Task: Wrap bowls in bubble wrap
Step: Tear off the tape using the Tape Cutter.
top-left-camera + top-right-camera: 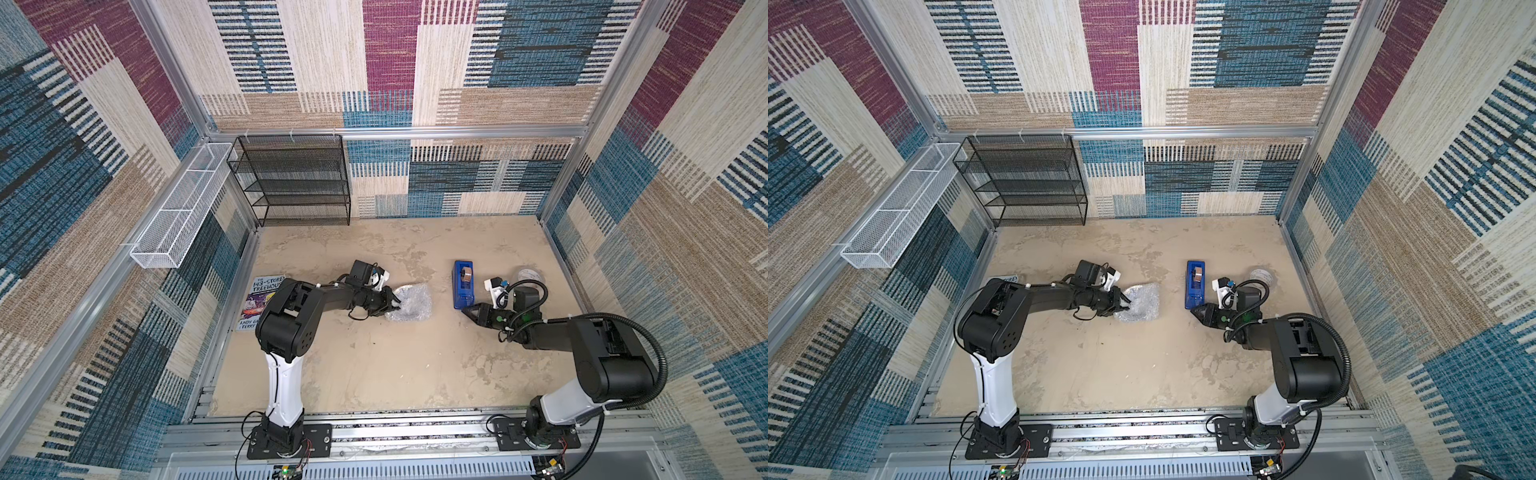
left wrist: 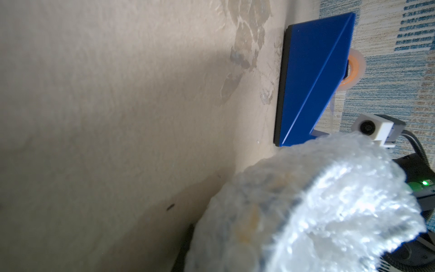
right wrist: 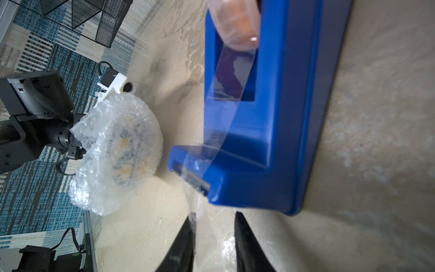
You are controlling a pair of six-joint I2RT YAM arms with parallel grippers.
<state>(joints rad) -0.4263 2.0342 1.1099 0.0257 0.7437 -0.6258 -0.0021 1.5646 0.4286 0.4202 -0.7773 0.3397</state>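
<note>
Right wrist view: the right end effector [image 3: 214, 213], fingers apart, straddles the loose tape end [image 3: 200, 206] of the tape dispenser [image 3: 282, 117]. In a top view the dispenser, long axis 12-to-6, lies at its 12 o'clock. At 9 o'clock, on the table [image 1: 374, 374], the left end effector [image 1: 395, 306] clamps bubble wrap [image 1: 413, 305] bundled over the bowl [image 3: 131, 146].

Bright even light, glare on clear shiny bubble wrap [image 2: 341, 200] near blue rectangular tape dispenser [image 2: 306, 82], soft shadow beside it, wrist views blurred, top-view edges bowed
</note>
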